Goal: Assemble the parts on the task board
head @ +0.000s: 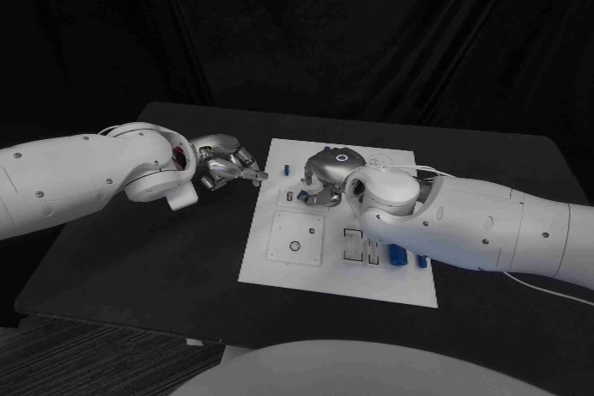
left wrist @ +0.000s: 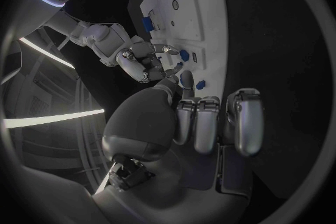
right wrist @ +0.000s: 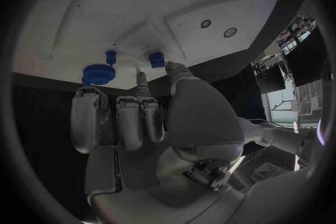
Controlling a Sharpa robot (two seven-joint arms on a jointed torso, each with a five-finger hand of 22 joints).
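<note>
The board (head: 324, 271) is a flat white plate on the black table (head: 148, 258), with a raised square panel (head: 296, 237) bearing a round hole, and narrow slots beside it. Two blue oblong parts (head: 398, 255) stand at the slots on the board's right side. A small blue peg (head: 285, 169) stands near the board's left edge. The right hand (head: 324, 174) hovers over the board's far half, fingers curled in, holding nothing visible. The left hand (head: 227, 167) sits just off the board's left edge, fingers bent close together; whether it pinches anything I cannot tell. In the right wrist view, a blue round cap (right wrist: 98, 74) lies on the board.
</note>
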